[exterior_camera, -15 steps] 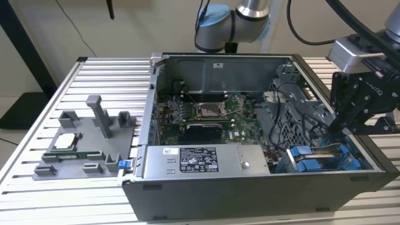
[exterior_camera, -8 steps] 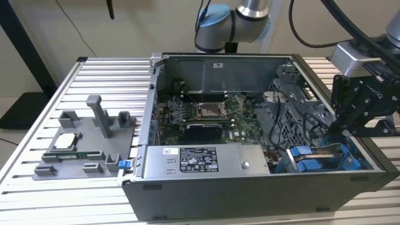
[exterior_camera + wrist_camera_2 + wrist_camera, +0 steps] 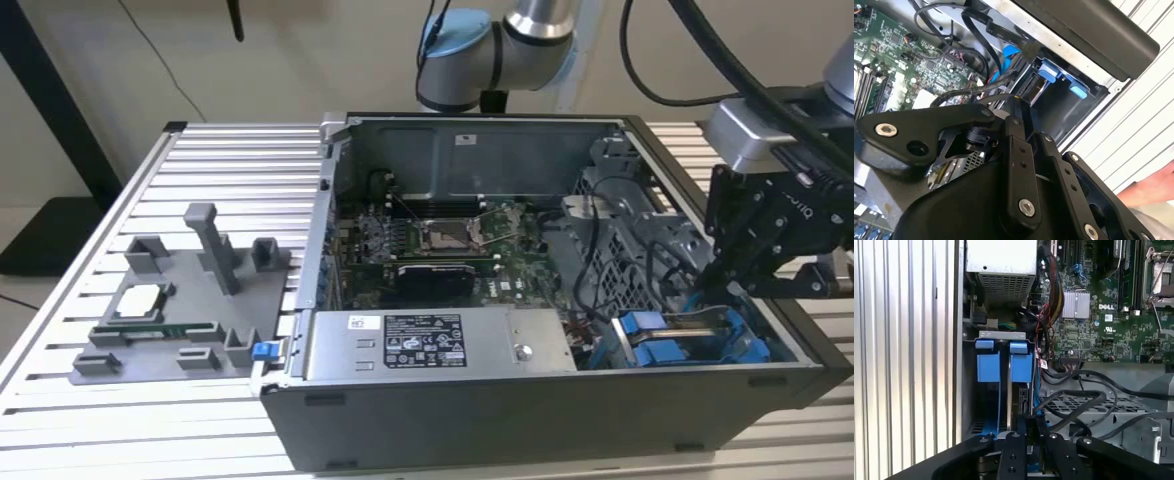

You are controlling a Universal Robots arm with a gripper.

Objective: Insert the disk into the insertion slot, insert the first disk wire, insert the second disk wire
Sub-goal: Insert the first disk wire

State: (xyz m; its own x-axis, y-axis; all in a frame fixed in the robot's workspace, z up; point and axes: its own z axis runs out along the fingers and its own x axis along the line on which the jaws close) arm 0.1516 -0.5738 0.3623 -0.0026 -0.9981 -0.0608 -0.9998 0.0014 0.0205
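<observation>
Rightward of the labelled power-supply box (image 3: 427,345) at lower centre of the exterior view, the insertion slot (image 3: 674,350) sits lower right. The disk (image 3: 1020,397) stands edge-on inside it, with the claw (image 3: 1028,421) apparently clenched beside it, at the end of a black cable. It probably seats best pushed squarely along the blue guides (image 3: 988,367), clear of nearby cables (image 3: 1074,400).

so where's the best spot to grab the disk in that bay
Probably its exposed narrow edge, pinched across the two flat faces, coming straight in from the open side of the case. The disk stands on edge in the insertion slot, with slot walls close beside it, so only that edge looks free.
</observation>
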